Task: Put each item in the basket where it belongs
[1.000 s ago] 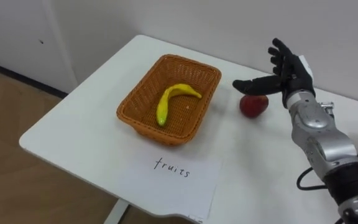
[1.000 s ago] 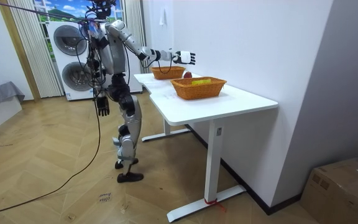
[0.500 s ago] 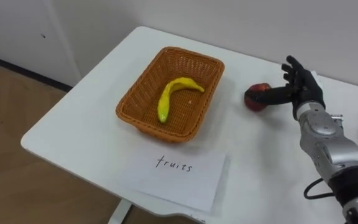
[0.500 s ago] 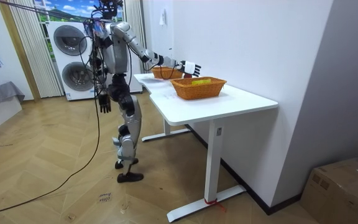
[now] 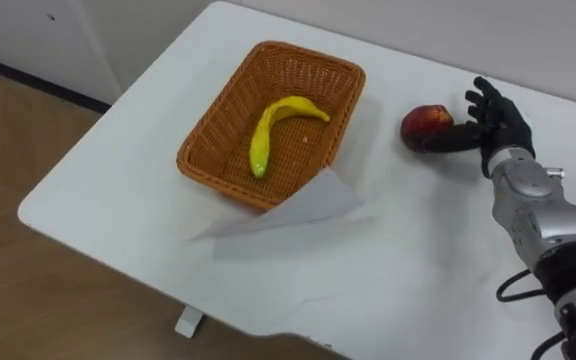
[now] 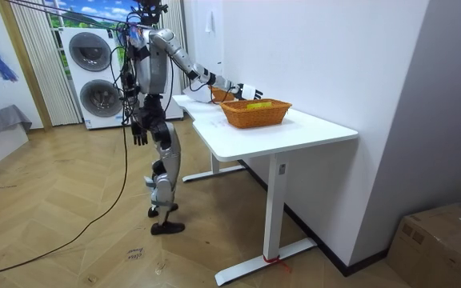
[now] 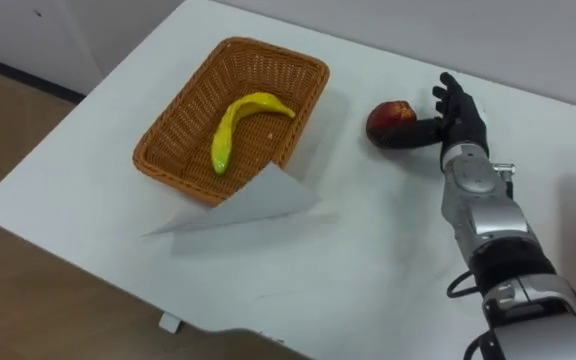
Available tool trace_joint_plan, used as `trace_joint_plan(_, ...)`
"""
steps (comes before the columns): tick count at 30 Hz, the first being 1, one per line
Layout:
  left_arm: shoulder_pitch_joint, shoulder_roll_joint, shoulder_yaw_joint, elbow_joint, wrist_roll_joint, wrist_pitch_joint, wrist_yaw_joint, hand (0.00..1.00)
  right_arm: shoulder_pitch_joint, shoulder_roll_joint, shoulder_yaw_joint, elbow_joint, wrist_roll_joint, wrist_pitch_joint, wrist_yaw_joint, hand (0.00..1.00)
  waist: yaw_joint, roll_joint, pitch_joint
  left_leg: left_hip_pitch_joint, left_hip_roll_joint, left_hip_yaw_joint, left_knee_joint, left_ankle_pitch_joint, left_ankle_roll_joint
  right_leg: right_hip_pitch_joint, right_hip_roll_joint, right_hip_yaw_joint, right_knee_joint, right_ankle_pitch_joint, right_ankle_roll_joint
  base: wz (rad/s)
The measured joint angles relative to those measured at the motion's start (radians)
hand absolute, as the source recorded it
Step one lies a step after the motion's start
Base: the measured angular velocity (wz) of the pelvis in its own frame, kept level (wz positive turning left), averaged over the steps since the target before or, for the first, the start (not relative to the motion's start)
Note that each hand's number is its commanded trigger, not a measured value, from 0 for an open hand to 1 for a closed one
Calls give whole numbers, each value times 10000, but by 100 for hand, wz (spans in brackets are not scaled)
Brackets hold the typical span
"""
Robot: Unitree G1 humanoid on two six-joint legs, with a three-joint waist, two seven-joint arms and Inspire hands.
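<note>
— Where is the fruit?

— The banana [image 5: 273,125] lies inside the wicker basket [image 5: 213,140], which sits toward the far left corner of the white table [image 5: 118,190]. The red apple [image 5: 423,125] is out on the tabletop, near the far edge, just to the right of that basket and apart from it.

— And the right hand [image 5: 496,118]?

— It is at the apple's right side. The thumb reaches across and touches the fruit, while the fingers stand straight and spread, not wrapped round anything. So the hand is open, and the apple rests on the table.

— Anything else by the basket?

— A white sheet of paper [image 5: 298,205] lies at its near side, with one corner lifted up against the basket's wall.

— What does the room view show?

— The robot stands upright at the table's long edge, right arm stretched out over the top. A second wicker basket [image 6: 212,94] sits farther along the table, behind the arm. The left hand [image 6: 140,130] hangs at the robot's side, clear of the table; its fingers are open.
</note>
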Motion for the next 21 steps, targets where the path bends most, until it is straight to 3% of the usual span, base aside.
trace_joint_plan(5,-142,9,-215,210,-271,-25,-83,0,-32,-22,0,212,-6,-328,4,0,25,-28,29,-191,3,2,90,-1,1,-125,-5,-55,3,28,-18,0)
trace_joint_plan(21,-367,16,-215,506,-360,-108,-281,0,-110,-112,0,330,-6,-477,106,0,151,45,19,-364,21,8,156,-1,3,-339,-24,-50,161,43,-37,0)
